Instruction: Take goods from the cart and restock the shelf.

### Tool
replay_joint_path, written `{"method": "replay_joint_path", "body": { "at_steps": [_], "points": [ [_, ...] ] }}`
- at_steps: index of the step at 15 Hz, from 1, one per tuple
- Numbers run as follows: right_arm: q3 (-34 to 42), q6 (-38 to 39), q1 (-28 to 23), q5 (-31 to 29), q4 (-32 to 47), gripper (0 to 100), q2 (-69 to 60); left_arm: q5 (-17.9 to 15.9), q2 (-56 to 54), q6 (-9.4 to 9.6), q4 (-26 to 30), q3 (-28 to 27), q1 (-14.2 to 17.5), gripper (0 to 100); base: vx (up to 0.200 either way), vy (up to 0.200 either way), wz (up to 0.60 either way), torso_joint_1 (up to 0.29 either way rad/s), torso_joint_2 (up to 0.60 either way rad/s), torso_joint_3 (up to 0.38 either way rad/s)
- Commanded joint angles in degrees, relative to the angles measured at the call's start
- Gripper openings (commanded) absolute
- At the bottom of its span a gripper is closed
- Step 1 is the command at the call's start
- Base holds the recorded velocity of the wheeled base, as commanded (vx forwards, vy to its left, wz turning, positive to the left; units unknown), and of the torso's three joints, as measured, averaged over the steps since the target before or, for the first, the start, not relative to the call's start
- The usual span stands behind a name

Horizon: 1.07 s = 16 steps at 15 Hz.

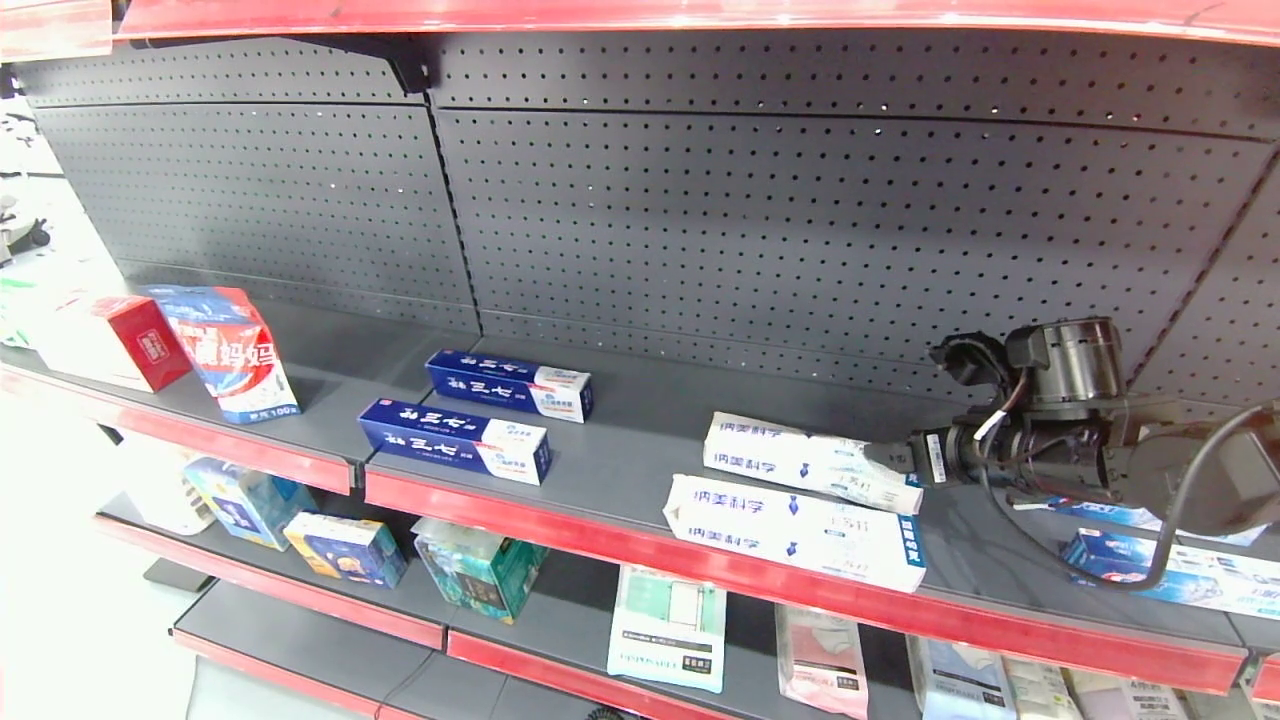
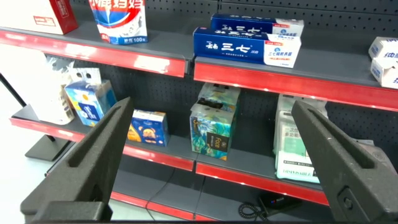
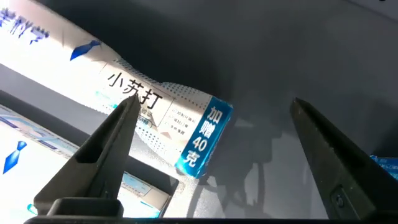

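Two white toothpaste boxes lie on the grey shelf (image 1: 640, 430), one (image 1: 800, 460) behind the other (image 1: 790, 525). My right gripper (image 1: 890, 458) hovers low over the shelf at the rear box's right end. In the right wrist view the gripper (image 3: 214, 104) is open, and the rear box's blue end (image 3: 208, 134) lies on the shelf between the spread fingers, closer to one finger (image 3: 106, 155). The front box (image 3: 31, 162) shows at the edge. My left gripper (image 2: 211, 106) is open and holds nothing, facing the lower shelves from out in front.
Two dark blue toothpaste boxes (image 1: 455, 440) (image 1: 510, 385) lie mid-shelf. A red box (image 1: 140, 340) and a blue-red pouch (image 1: 235, 355) stand at the left. Light blue boxes (image 1: 1170, 570) lie under my right arm. The lower shelves (image 2: 155, 155) hold several packs. A pegboard wall (image 1: 800, 220) backs the shelf.
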Motion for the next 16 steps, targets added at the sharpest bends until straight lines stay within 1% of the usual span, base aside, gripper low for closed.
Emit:
{"method": "replay_joint_path", "body": {
  "at_steps": [1, 6, 10, 16],
  "points": [
    [0.1, 0.0, 0.1, 0.0, 0.1, 100, 0.7, 0.0, 0.0, -0.01, 0.0, 0.0, 0.0, 100, 0.000, 0.000, 0.00, 0.000, 0.00, 0.000],
    [0.4, 0.0, 0.4, 0.0, 0.1, 100, 1.2, 0.0, 0.0, -0.01, 0.0, 0.0, 0.0, 100, 0.000, 0.000, 0.00, 0.000, 0.00, 0.000],
    [2.6, 0.3, 1.5, 0.0, -0.2, 100, 1.7, 0.0, 0.0, -0.01, 0.0, 0.0, 0.0, 100, 0.000, 0.000, 0.00, 0.000, 0.00, 0.000],
    [2.6, 0.4, 2.3, 0.0, -0.5, 100, 2.1, 0.0, 0.0, -0.01, 0.0, 0.0, 0.0, 100, 0.000, 0.000, 0.00, 0.000, 0.00, 0.000]
  ]
}}
